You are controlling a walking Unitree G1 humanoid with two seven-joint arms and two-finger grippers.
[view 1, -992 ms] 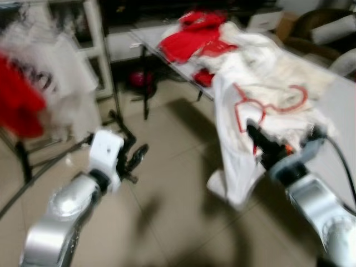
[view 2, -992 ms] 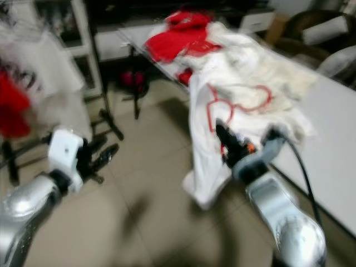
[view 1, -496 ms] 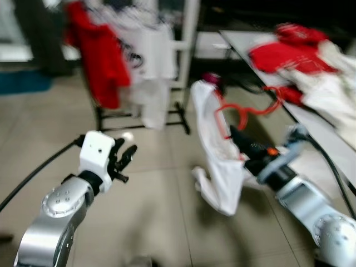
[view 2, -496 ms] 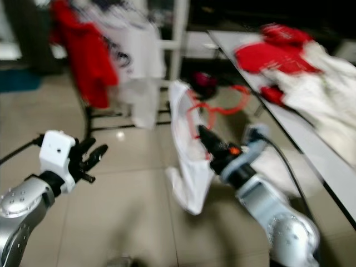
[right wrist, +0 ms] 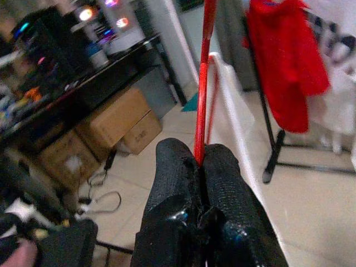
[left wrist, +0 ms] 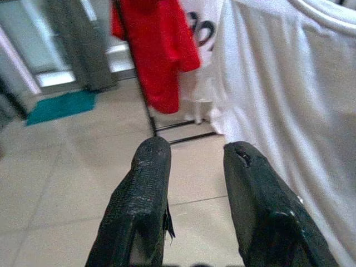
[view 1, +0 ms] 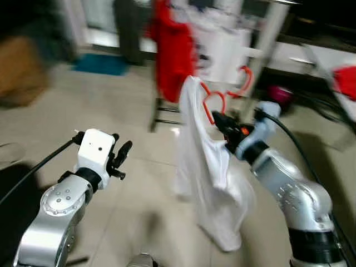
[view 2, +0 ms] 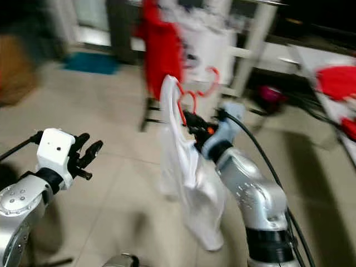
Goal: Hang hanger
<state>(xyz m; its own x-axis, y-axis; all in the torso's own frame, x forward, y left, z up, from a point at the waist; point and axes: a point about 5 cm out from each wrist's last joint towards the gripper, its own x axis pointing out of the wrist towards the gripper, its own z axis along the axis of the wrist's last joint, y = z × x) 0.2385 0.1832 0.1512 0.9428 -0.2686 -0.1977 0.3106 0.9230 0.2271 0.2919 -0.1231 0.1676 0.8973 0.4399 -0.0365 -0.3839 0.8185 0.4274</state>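
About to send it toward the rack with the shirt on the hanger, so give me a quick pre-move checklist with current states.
1. Right gripper pinched on the red hanger: ok.
2. White shirt on the hanger, hanging free of the floor: ok.
3. Left gripper open, holding nothing: ok.
4. Rack with the red garment ahead: ok, though blurred.
5. Free spot on the rack rail for the hook: cannot tell.
6. Hanger hook turned toward the rail: cannot tell.

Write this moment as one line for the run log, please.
right gripper: shut on red hanger carrying white garment | left gripper: open, holds nothing | ahead: clothes rack with red garment
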